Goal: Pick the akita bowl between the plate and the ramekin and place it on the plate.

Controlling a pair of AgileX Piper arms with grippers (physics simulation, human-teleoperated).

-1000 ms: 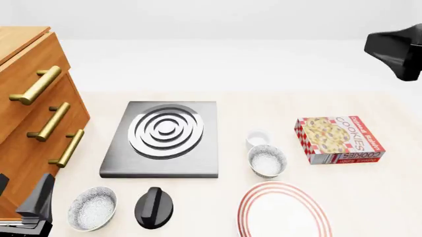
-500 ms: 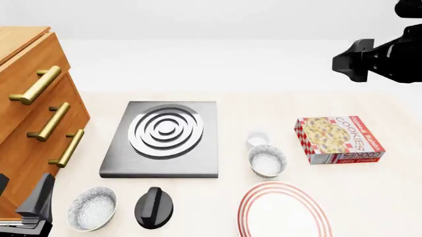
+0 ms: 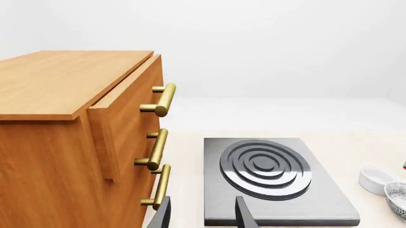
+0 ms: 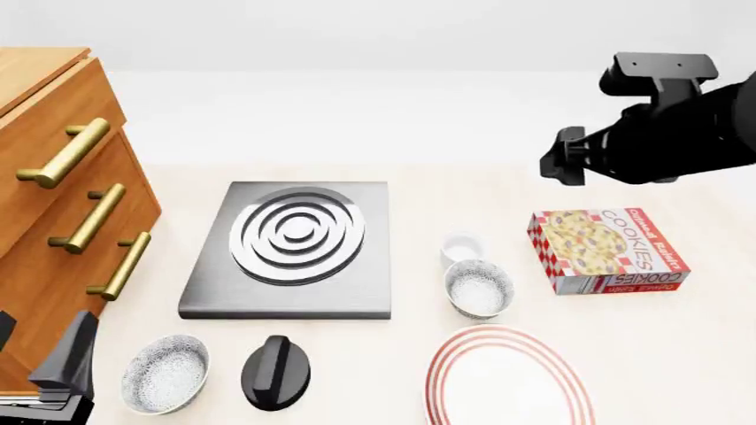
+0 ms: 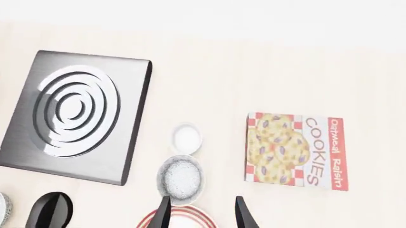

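Note:
The akita bowl, grey and speckled, sits on the table between the small white ramekin behind it and the red-ringed plate in front. In the right wrist view the bowl lies just past my right gripper, which is open and holds nothing; the ramekin is beyond it and the plate's rim shows at the edge. My right arm hangs high over the table's far right. At the near left, beside the cabinet, my left gripper is open and holds nothing.
A look-alike speckled bowl and a black knob-like object lie at the front left. A grey burner with silver rings is in the middle, a wooden drawer cabinet on the left, and a cookie box to the right of the bowl.
My right arm has come in from the upper right corner, moving left and lower over the far right of the table. The left arm and all objects are unmoved.

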